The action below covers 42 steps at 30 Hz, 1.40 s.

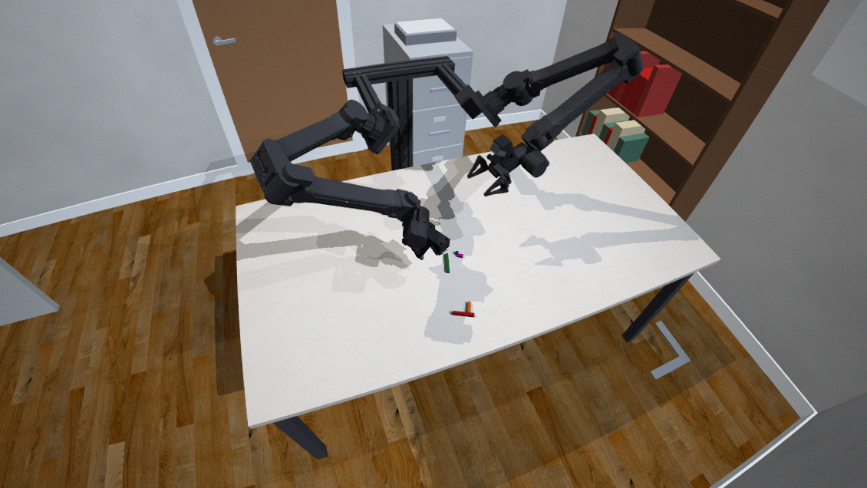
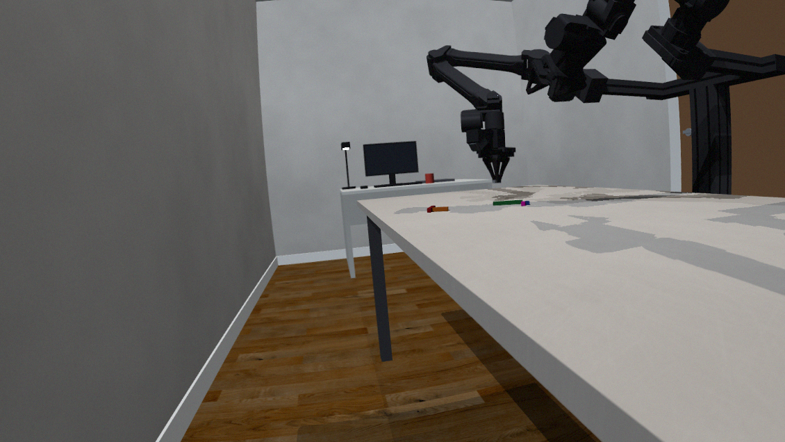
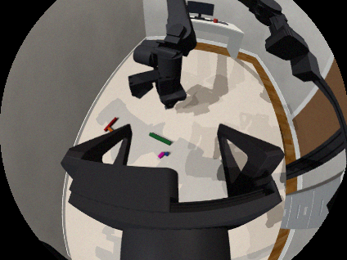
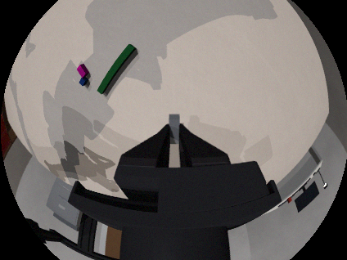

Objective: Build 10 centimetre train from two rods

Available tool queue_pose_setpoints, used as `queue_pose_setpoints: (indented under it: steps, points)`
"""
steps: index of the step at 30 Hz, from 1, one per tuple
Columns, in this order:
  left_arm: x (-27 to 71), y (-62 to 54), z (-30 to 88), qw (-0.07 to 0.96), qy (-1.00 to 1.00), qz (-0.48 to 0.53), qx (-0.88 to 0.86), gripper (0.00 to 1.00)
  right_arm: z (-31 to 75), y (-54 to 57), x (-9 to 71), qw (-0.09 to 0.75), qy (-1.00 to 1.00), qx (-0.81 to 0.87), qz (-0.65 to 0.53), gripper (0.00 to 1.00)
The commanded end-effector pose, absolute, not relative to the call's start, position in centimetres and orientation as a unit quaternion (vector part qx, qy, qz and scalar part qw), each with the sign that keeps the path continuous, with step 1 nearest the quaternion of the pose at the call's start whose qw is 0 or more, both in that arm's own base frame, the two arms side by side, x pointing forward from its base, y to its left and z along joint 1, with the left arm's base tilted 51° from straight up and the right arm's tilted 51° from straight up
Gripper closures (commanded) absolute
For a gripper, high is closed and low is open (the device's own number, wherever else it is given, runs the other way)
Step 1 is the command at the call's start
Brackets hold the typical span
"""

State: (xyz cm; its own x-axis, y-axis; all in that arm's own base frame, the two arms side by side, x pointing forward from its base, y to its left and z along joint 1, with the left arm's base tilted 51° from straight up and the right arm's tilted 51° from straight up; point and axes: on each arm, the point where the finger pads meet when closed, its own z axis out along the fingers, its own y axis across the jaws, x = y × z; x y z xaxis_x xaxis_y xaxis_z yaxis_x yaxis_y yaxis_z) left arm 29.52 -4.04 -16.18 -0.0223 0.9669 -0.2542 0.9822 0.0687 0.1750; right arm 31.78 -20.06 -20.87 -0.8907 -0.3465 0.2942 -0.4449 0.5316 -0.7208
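Observation:
My right gripper is shut on the grey rod, held slightly above the table. My left gripper is open and empty, high above the table. The green rod lies flat near the right gripper. The magenta rod and blue rod lie close beside it, touching or nearly touching at an angle. The red rod and orange rod form a T.
The white table carries the loose rods; the red and orange ones lie towards its edge opposite the arm stand. The bent right arm reaches low over the table beside the green rod. A bookcase stands beyond the table.

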Motion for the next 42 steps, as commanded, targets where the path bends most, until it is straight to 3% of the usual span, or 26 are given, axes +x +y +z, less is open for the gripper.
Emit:
queue_pose_setpoints:
  steps: [1,16,42]
  points:
    - [29.9,-5.0,-17.1,0.193,0.734,0.007,0.651,0.0,-21.9,-19.4,36.5,0.056,-0.88,0.208,0.423,0.97]
    - [31.1,-5.1,-16.3,0.297,0.757,0.073,0.578,0.0,-23.9,-20.0,45.4,0.057,-0.879,0.211,0.423,0.97]
    - [31.3,-5.0,-14.8,0.341,0.751,0.105,0.556,0.0,-24.7,-23.1,45.6,0.056,-0.882,0.195,0.425,0.97]
